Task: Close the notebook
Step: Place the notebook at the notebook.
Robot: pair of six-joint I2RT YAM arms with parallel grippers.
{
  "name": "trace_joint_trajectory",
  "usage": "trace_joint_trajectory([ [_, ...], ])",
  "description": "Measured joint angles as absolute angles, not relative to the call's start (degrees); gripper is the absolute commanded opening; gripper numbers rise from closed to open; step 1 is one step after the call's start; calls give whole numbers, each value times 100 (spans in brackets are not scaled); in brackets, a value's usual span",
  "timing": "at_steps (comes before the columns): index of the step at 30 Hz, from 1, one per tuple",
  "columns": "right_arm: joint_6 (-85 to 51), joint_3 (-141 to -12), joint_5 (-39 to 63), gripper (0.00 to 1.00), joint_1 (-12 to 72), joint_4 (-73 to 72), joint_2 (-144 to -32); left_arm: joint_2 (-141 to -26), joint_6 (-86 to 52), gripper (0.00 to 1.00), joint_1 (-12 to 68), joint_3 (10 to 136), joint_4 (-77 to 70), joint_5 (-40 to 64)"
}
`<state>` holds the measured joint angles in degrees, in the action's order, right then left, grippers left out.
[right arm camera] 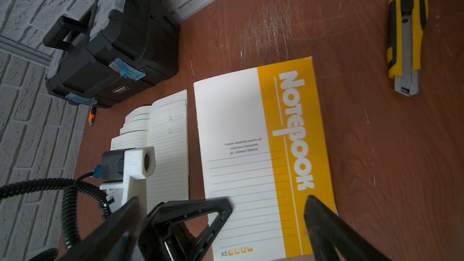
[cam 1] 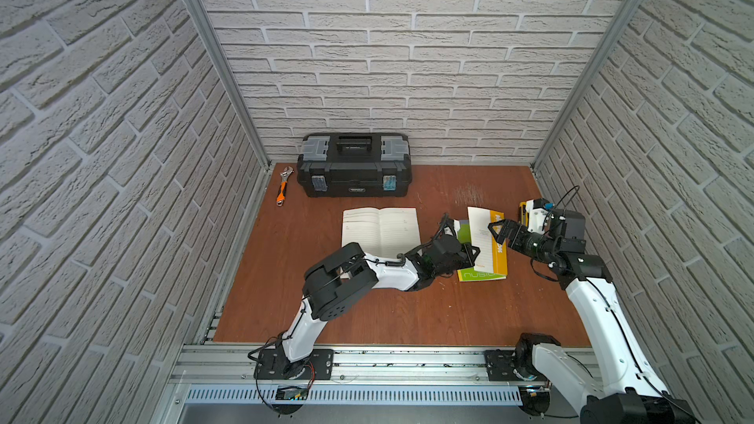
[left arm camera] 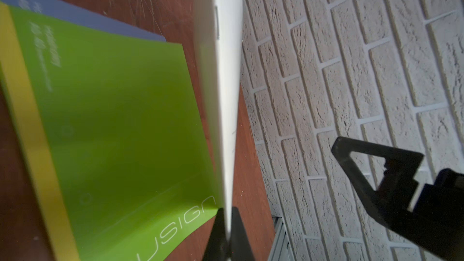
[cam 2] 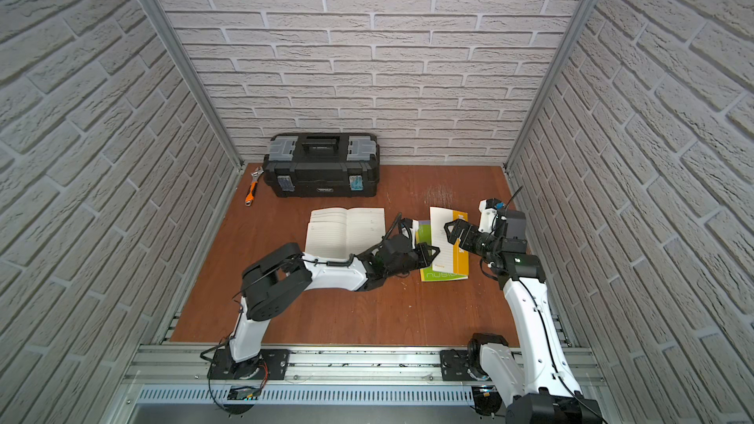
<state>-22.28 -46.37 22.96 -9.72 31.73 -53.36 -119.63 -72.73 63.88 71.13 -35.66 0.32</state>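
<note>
Left end effector [cam 1: 474, 254] pinched shut on near edge of white-and-yellow paper notebook [cam 1: 480, 225], tilted up over flat green notebook [cam 1: 481, 275] on brown wooden tabletop [cam 1: 408, 312], right side; right end effector [cam 1: 498, 232] spread wide close by its cover, holding nothing.

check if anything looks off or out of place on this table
Yes. The yellow notebook is not lying flat: the left gripper pinches its edge and holds it tilted up over a green notebook. The lined notebook beside them lies open with its pages fanned. The table also shows pale scratches toward the back wall.
</note>
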Motion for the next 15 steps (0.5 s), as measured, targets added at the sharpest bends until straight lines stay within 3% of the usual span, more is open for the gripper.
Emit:
trace_joint_trajectory([
  [15, -2464, -4036, 2753, 100, -1035, 2381, -6023, -12379, -8066, 0, 6337, 6958, -4823, -296],
])
